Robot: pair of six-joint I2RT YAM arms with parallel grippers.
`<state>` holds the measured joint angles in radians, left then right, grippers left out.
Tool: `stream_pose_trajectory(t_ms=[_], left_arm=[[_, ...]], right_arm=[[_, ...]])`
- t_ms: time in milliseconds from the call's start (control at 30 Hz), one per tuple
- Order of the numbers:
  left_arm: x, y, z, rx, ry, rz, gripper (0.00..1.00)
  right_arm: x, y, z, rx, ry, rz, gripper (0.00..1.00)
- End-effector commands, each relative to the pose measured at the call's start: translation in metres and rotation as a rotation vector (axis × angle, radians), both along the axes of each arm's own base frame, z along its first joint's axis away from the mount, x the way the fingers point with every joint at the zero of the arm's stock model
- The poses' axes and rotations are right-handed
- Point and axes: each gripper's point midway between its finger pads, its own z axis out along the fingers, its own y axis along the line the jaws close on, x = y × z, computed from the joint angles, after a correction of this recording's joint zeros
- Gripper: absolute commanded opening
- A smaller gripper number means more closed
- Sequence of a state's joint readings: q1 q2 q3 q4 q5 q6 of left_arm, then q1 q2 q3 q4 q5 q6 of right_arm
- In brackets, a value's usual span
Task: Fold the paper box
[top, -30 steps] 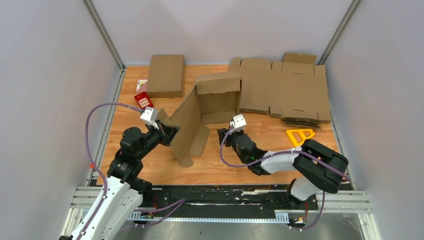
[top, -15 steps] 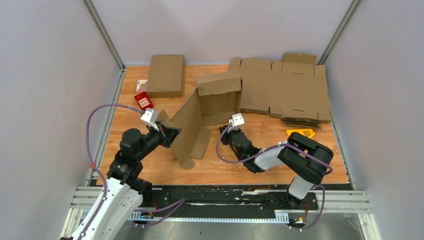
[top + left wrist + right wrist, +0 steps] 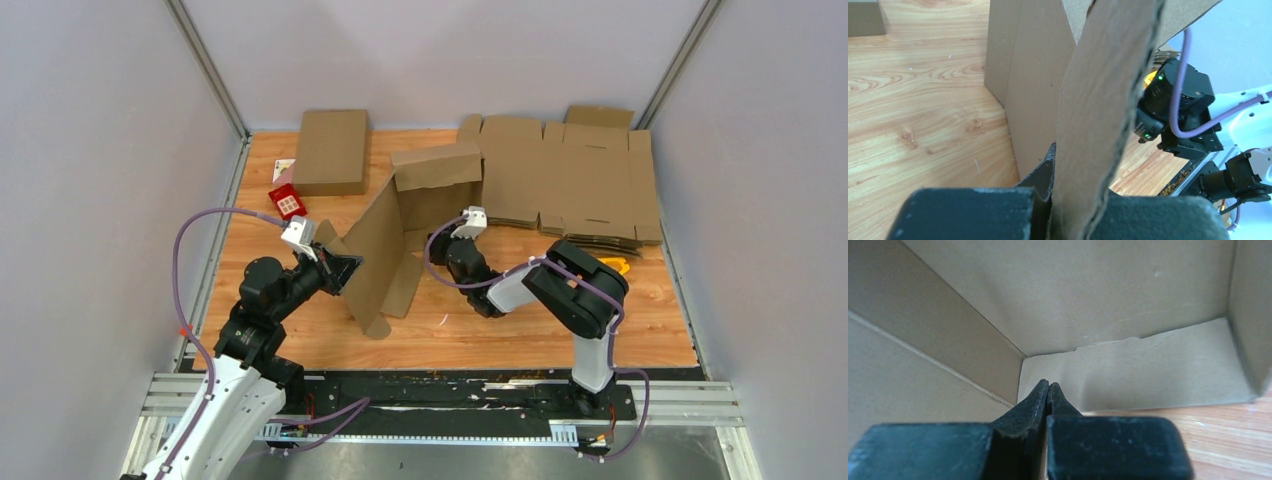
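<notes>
Two grippers meet on one carton. The left gripper is clamped on the paper box, a single plain brown corrugated cardboard mailer blank that stands half-formed in the middle of the light wooden table. In the left wrist view its black fingers pinch the raw fluted edge of a tall side panel, which rises straight up between them. From above, that panel stands on edge and runs slantwise from the box's back wall toward the near left, with a rounded tab at its near bottom corner touching the wood.

The right gripper is closed on nothing, its two black pads pressed flat together. It points low into the open inside of the box, toward the corner where the left wall meets the floor panel. Whether the tips touch the cardboard cannot be told. The back wall stands upright beyond them, and a side wall rises at the right edge of the right wrist view.

Just beside the box on the far right lies a thick pile of flat brown die-cut blanks. At the far left sits a closed flat brown cardboard carton, and near it lies a small red packet with white squares. A yellow plastic piece shows only partly behind the right arm.
</notes>
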<state>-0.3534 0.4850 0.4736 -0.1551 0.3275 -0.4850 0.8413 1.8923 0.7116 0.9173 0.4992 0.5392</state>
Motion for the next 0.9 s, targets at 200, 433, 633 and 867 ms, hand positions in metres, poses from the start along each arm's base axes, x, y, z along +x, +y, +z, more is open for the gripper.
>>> stream_pose_trajectory(t_ms=[200, 433, 633, 867], left_arm=[[-0.010, -0.003, -0.024, 0.009, 0.109, -0.025, 0.00], [-0.011, -0.003, -0.023, 0.007, 0.109, -0.026, 0.00], [-0.011, -0.002, -0.023, 0.008, 0.109, -0.022, 0.00], [-0.011, -0.003, -0.024, 0.008, 0.111, -0.025, 0.00]], right_arm=[[0.020, 0.009, -0.019, 0.413, 0.203, -0.172, 0.00], [0.037, 0.011, -0.024, 0.501, 0.271, -0.204, 0.00], [0.041, 0.009, -0.048, 0.574, 0.392, -0.291, 0.00], [0.028, 0.004, -0.083, 0.578, 0.593, -0.421, 0.00]])
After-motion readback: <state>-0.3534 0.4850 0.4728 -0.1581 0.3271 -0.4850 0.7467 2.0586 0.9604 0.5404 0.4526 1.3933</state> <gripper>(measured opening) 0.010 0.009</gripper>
